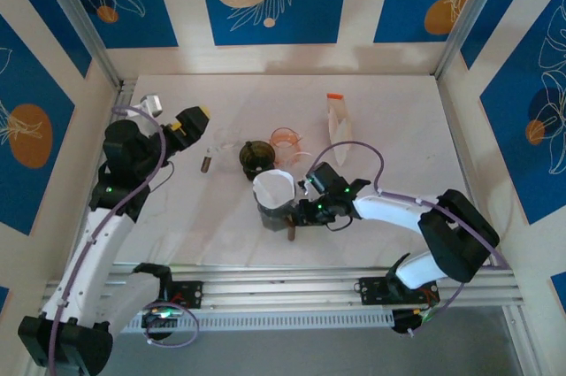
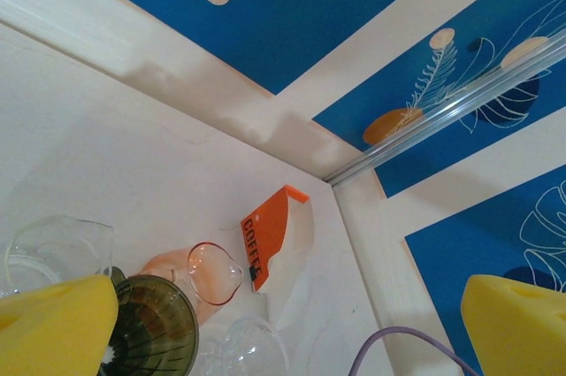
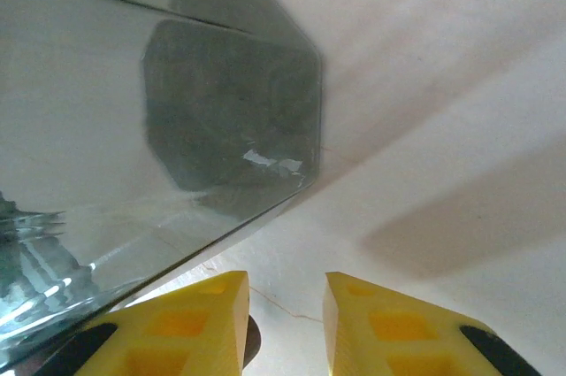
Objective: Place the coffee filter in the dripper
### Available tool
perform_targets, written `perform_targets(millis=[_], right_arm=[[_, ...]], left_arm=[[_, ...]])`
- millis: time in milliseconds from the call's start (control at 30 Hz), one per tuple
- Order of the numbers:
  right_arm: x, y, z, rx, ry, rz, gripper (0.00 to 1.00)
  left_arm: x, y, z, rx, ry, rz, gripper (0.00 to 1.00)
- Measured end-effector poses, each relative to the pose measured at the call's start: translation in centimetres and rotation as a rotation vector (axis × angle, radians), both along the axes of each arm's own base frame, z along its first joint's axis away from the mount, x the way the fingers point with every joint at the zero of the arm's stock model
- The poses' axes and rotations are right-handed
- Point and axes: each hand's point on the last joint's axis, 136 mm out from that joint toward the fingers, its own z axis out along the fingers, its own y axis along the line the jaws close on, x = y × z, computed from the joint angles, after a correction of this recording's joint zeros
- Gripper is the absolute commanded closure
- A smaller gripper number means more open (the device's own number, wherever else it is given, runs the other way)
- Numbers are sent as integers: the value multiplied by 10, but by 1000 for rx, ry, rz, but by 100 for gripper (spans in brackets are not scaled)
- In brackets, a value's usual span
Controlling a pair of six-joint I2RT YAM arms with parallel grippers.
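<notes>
A white coffee filter (image 1: 272,187) sits open in the top of a smoky grey glass container (image 1: 272,215) at the middle of the table. My right gripper (image 1: 305,205) is low, right beside the container's right side. In the right wrist view the container's grey wall (image 3: 230,111) looms at the upper left, just ahead of the yellow fingers (image 3: 190,323). The right gripper (image 3: 285,286) stands open by a narrow gap, with white surface showing through and nothing between the fingers. My left gripper (image 1: 190,119) is raised at the far left, and its jaws (image 2: 283,341) are wide open and empty.
Behind the grey container stand an olive-green ribbed dripper (image 1: 256,155) (image 2: 155,327), a pink glass cup (image 1: 284,140) (image 2: 208,274) and a clear glass (image 1: 225,140) (image 2: 53,248). An orange-topped filter pack (image 1: 338,124) (image 2: 274,239) lies at the back right. A small brown item (image 1: 206,164) lies left of them.
</notes>
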Motion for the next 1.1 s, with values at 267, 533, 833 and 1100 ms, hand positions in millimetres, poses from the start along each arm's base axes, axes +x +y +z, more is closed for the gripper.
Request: perform_targets(millis=[267, 533, 833, 1100], right_arm=[[4, 19, 2, -1, -22, 33, 71], [12, 49, 3, -3, -33, 60, 72], [34, 100, 5, 5, -66, 82, 73], [53, 146, 5, 32, -88, 112, 74]], left_arm=[[-8, 2, -2, 11, 15, 5, 0], [-19, 9, 7, 37, 11, 30, 0], [-41, 23, 39, 60, -67, 91, 0], [-45, 27, 34, 84, -43, 107, 0]])
